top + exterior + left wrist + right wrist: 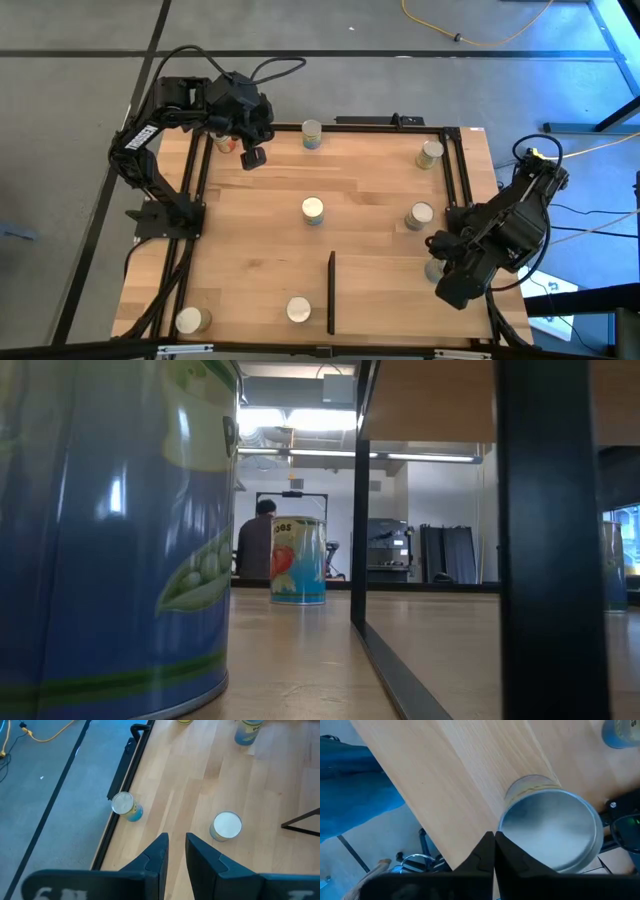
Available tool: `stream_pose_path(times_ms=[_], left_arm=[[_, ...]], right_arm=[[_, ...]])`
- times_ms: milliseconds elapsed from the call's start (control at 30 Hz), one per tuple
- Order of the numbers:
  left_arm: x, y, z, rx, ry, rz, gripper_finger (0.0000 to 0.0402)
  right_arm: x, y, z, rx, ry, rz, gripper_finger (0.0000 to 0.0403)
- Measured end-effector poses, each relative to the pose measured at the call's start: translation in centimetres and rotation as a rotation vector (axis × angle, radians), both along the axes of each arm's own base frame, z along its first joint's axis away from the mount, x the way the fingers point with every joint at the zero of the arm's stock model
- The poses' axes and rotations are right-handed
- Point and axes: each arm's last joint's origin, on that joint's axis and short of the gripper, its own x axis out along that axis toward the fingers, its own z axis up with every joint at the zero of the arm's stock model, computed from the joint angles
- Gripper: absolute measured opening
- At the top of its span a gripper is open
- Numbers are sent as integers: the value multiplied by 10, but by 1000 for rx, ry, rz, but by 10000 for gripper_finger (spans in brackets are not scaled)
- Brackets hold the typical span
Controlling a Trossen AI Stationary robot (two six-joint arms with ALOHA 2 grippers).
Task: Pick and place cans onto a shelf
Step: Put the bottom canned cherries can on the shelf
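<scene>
Several cans stand upright on the wooden tabletop, among them one at the middle [312,208], one at the far edge [312,133] and one by the near edge [298,309]. The shelf [385,290] sits at the near right, its black bar [331,292] on its left edge. My left gripper [252,157] hangs above the far left of the table, slightly open and empty [176,842]. My right gripper [494,842] is shut at the table's right edge, right beside a can [550,830] with a bare metal top. My right gripper's shut fingertips [487,845] come from above and stand against the rim [502,822] of the metal-topped can. I cannot tell whether they touch it. The can stands on the shelf.
An orange-labelled can [225,143] stands under my left arm. More cans stand at the right [419,215], far right [430,153] and near left corner [190,320]. The low view shows a pea-labelled can [120,540] close up, the shelf's black post [550,540] and a person [262,540] beyond.
</scene>
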Motion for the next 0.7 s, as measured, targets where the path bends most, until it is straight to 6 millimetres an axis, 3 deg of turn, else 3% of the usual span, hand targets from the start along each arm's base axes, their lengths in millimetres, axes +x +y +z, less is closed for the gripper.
stream_pose_path(times_ms=[333,567,700], left_arm=[[0,1,0,26,9,6,59],[18,4,-9,7,39,-36,59],[41,4,-20,-26,62,-240,59]], right_arm=[[12,-14,9,83,16,-1,25],[13,-33,52,-22,-281,25,11],[8,-41,76,-131,-473,44,4]])
